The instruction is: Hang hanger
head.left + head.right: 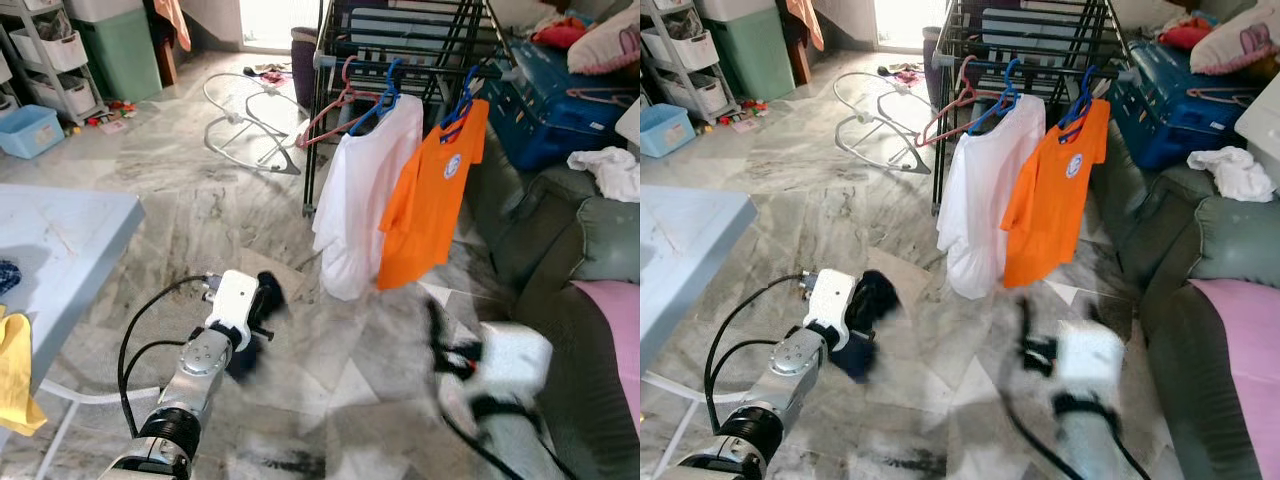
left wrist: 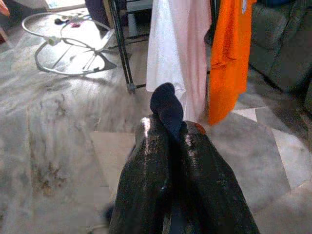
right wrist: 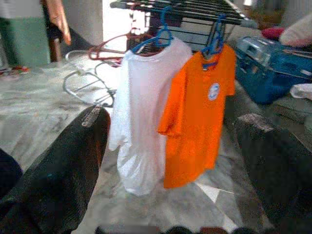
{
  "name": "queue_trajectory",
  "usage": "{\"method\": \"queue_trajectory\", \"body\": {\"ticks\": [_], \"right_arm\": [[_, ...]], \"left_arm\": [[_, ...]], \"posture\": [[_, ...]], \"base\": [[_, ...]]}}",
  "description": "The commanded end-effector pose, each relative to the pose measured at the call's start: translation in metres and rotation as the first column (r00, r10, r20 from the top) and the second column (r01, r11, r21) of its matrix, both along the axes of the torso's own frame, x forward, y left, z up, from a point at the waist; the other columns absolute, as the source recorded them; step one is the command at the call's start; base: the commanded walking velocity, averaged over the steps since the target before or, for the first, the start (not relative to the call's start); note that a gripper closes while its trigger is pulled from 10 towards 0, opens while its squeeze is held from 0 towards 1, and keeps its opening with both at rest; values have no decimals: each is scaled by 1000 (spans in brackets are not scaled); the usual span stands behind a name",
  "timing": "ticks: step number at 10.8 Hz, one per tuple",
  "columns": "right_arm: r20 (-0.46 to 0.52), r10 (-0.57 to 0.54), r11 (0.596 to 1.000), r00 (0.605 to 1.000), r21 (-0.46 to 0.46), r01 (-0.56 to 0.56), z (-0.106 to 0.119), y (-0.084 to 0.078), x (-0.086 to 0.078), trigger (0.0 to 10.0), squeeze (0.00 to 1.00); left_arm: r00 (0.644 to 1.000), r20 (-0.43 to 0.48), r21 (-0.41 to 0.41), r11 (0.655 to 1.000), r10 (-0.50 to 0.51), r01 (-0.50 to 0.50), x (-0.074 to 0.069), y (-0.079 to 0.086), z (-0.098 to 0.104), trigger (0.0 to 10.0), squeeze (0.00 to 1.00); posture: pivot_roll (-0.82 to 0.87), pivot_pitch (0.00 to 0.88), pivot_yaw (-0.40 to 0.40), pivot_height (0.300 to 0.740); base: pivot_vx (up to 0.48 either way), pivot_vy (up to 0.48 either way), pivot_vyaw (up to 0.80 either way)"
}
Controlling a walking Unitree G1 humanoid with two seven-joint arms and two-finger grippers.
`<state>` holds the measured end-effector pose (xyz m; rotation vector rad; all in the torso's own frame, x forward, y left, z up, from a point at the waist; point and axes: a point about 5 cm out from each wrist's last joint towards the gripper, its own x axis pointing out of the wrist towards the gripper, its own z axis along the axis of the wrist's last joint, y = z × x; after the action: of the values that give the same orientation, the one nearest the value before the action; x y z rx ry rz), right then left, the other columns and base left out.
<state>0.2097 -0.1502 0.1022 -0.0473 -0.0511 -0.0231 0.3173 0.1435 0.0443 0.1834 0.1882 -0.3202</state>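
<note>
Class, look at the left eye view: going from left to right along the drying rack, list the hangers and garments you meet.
Empty pink hanger → white T-shirt on a blue hanger → orange T-shirt on another blue hanger.

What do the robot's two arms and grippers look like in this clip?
The left arm is silver metal with black joint rings, a white wrist block, looping black cables and a gripper of long, textured black fingers. The blurred right arm looks white and black; its gripper has the same dark fingers.
</note>
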Motion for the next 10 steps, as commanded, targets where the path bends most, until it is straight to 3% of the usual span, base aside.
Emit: {"method": "queue_trajectory", "body": {"ticks": [1,2,3,5,10], "right_arm": [[-26,4,1000,1000,7,-4,-4,-2,0,10000,0],[-27,-6,999,1000,32,7,-5,-2,1,10000,0],[-27,-13,999,1000,34,14,-4,-1,1,10000,0],[-47,14,999,999,35,-13,-10,8,0,10000,0],[-30,1,1000,1000,15,-1,-7,4,4,10000,0]], "left_arm": [[999,35,-7,1000,-21,21,7,-5,11,10000,0],[998,36,-56,997,-52,54,8,-18,14,10000,0],[991,59,-38,991,-124,126,1,-26,13,10000,0],[993,36,-44,992,-114,116,7,-24,14,10000,0],[992,53,-86,989,-118,122,14,-38,24,10000,0]], "posture": [[-50,0,-41,740],[-57,0,-40,740],[-67,0,-37,740],[-68,0,-31,740],[-77,0,-32,740]], "base": [[0,0,0],[0,0,0],[266,0,0],[337,0,0],[404,0,0]]}}
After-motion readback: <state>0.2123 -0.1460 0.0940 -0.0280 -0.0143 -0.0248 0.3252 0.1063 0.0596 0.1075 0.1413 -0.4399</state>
